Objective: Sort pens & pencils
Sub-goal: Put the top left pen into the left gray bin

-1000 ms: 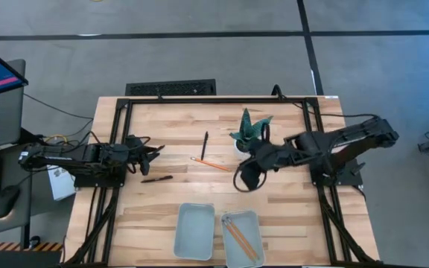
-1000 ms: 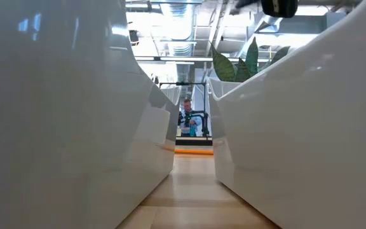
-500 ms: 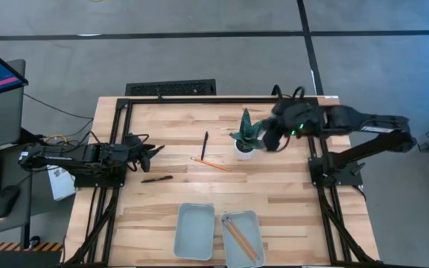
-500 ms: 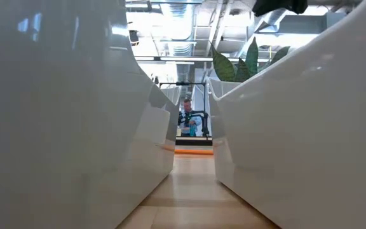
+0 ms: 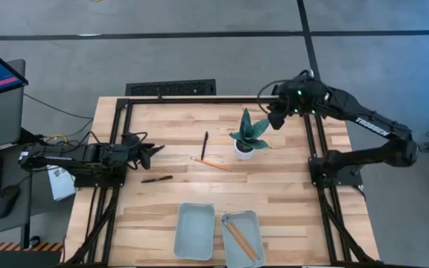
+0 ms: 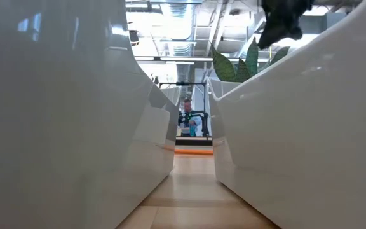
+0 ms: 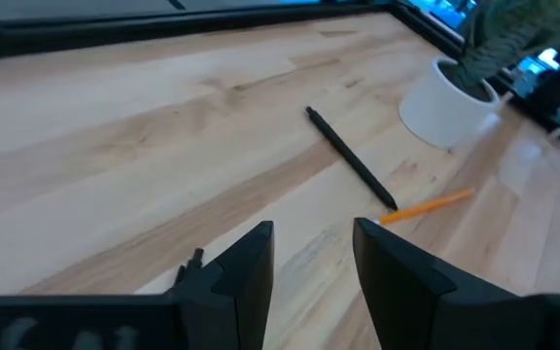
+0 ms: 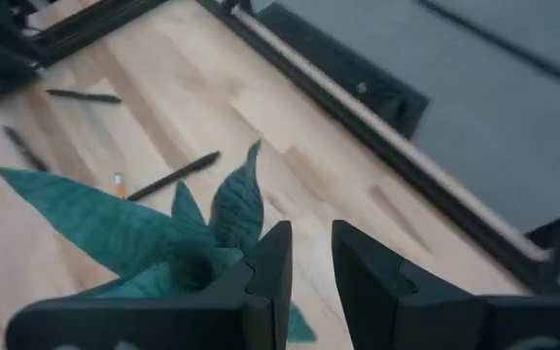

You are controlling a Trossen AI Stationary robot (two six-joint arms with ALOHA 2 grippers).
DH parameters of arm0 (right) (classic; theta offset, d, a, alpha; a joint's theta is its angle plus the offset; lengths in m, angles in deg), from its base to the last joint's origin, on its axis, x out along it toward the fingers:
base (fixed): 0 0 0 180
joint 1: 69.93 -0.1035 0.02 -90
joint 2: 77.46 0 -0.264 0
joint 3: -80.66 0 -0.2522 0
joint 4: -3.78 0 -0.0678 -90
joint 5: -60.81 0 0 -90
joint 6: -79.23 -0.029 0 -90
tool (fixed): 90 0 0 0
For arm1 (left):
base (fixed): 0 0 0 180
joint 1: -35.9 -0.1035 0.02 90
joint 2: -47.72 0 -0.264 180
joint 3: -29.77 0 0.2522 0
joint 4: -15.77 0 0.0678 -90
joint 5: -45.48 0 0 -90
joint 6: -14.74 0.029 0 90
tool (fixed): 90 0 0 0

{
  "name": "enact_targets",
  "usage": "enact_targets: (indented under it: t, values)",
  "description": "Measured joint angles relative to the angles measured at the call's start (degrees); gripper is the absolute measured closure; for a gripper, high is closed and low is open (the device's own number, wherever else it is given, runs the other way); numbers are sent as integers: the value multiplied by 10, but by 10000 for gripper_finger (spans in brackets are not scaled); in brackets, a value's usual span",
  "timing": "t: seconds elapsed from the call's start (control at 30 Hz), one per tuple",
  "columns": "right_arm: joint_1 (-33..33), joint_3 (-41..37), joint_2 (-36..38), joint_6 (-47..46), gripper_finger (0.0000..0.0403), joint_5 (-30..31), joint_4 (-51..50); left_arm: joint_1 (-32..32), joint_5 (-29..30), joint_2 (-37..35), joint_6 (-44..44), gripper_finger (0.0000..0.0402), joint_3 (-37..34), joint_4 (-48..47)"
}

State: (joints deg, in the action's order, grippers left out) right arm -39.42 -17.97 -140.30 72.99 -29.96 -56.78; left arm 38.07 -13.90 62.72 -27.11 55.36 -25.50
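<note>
Two black pens lie on the table: one (image 5: 205, 145) (image 7: 350, 170) left of the potted plant, another (image 5: 156, 179) near my left gripper. In the right wrist view a third dark stick (image 8: 81, 95) shows farther off. An orange pencil (image 5: 211, 163) (image 7: 426, 204) lies flat between pen and plant. Two more pencils (image 5: 238, 238) lie in the right-hand tray (image 5: 258, 223); the left-hand tray (image 5: 181, 223) holds nothing. My left gripper (image 5: 157, 151) (image 7: 314, 262) waits open at the table's left. My right gripper (image 5: 274, 123) (image 8: 309, 262) hangs high, behind and to the right of the plant, slightly open, with nothing between its fingers.
A green plant in a white pot (image 5: 246, 140) (image 8: 163, 233) stands right of centre, in front and to the left of my right gripper. A black frame (image 5: 199, 99) runs around the table. In the low view the trays' white walls (image 6: 56, 114) fill the sides, and a person shows far behind.
My right gripper has swung up from the middle of the table, past the plant, toward the far right corner, and now hangs behind and to the right of the plant. The pens, pencils and trays have not moved.
</note>
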Motion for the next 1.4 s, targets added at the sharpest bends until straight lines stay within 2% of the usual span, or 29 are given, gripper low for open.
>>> enact_targets:
  t: [0.17,0.3,0.5,0.67,0.87,1.03,1.2,1.4]
  values:
    - [85,-76,4,16,305,-162,131,0,32,0,0,266,0,0]
    - [121,-125,7,2,305,-234,210,0,42,0,0,245,0,0]
    - [132,-161,7,-4,305,-249,253,0,46,0,19,191,0,-2]
    - [135,-188,7,-13,305,-251,315,0,46,0,10,166,0,-3]
    - [171,-232,7,-41,305,-291,390,0,44,0,12,164,0,-5]
    - [189,-264,7,-64,305,-293,439,0,46,0,67,164,0,-5]
    - [195,-270,7,-73,305,-293,449,0,53,11,71,165,0,-17]
    - [195,-270,7,-88,305,-292,450,-3,56,68,82,165,13,-25]
